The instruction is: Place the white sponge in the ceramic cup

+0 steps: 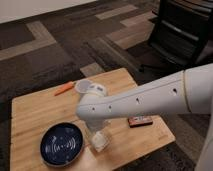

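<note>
The white sponge [101,143] lies on the wooden table [35,110] near its front edge, just right of the blue plate. My gripper [97,134] hangs above it from my white arm [145,97], which crosses the view from the right and hides the parts around the sponge. The ceramic cup [84,87] stands at the table's back edge, partly hidden behind my arm's elbow.
A dark-blue patterned plate [61,144] sits at the front left. A dark flat bar with red print [140,120] lies to the right. An orange marker [64,89] lies at the back, left of the cup. A black chair [182,30] stands at the far right.
</note>
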You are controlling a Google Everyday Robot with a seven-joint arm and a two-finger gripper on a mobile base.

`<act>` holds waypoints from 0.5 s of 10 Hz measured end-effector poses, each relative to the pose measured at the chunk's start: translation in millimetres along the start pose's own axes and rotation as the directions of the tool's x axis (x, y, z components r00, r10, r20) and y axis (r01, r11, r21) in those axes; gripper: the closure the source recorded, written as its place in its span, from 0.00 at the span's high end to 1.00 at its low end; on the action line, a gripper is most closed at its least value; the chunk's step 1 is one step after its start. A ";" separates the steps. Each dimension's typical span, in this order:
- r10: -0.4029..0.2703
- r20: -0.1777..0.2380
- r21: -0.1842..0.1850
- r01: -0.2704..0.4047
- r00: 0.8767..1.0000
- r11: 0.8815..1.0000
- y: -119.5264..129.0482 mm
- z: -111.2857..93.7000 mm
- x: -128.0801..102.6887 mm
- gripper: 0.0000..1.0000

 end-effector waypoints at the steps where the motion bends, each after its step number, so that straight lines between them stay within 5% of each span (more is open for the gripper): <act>1: -0.027 0.010 0.006 0.027 1.000 1.000 0.9 3.7 0.6 0.65; 5: -0.145 0.042 0.035 0.144 0.988 0.989 8.5 32.0 -1.2 0.65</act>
